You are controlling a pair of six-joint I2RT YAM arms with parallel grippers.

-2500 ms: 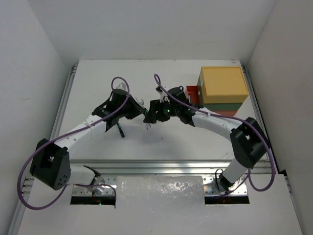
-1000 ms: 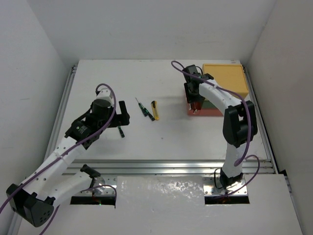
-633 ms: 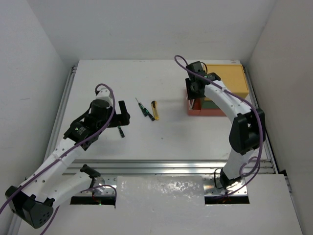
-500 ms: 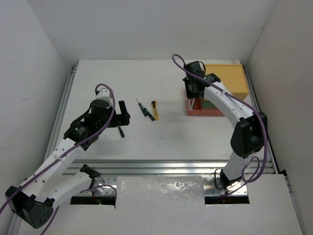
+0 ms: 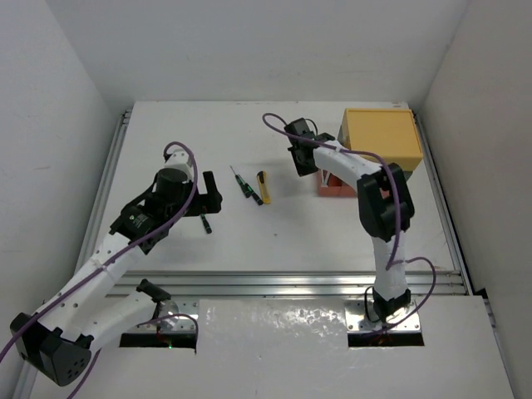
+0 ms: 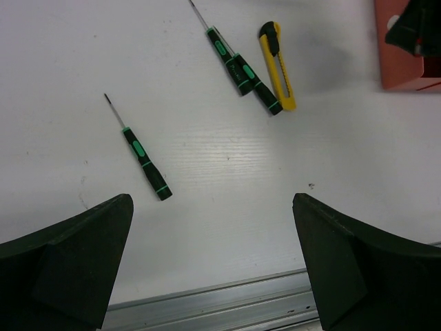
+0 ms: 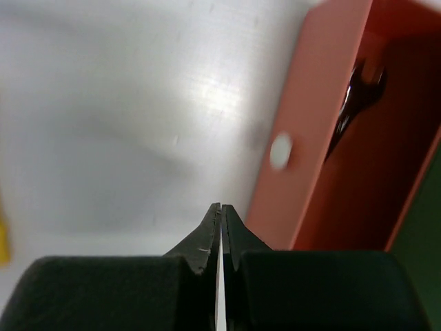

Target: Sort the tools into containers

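One black-and-green screwdriver [image 6: 142, 157] [image 5: 204, 221] lies alone on the white table just beyond my left gripper [image 6: 210, 207] [image 5: 213, 189], which is wide open and empty. Two more screwdrivers [image 6: 240, 63] [image 5: 246, 185] lie beside the yellow utility knife [image 6: 278, 66] [image 5: 263, 188]. The containers stand at the far right: the yellow box [image 5: 381, 143] on top, a green one [image 7: 422, 238] below, and the red-orange drawer [image 7: 313, 148] [image 5: 335, 186] pulled out with a silver wrench [image 7: 354, 103] inside. My right gripper [image 7: 220, 207] [image 5: 306, 165] is shut on nothing, just left of the drawer's front.
An aluminium rail [image 5: 283, 283] [image 6: 227, 307] runs along the near table edge. White walls close in the table on three sides. The drawer front carries a white knob [image 7: 280, 152].
My right gripper has shut and swung left, from over the red-orange drawer to the table in front of it. The left arm has moved left and opened its gripper, and the tools on the table have stayed put.
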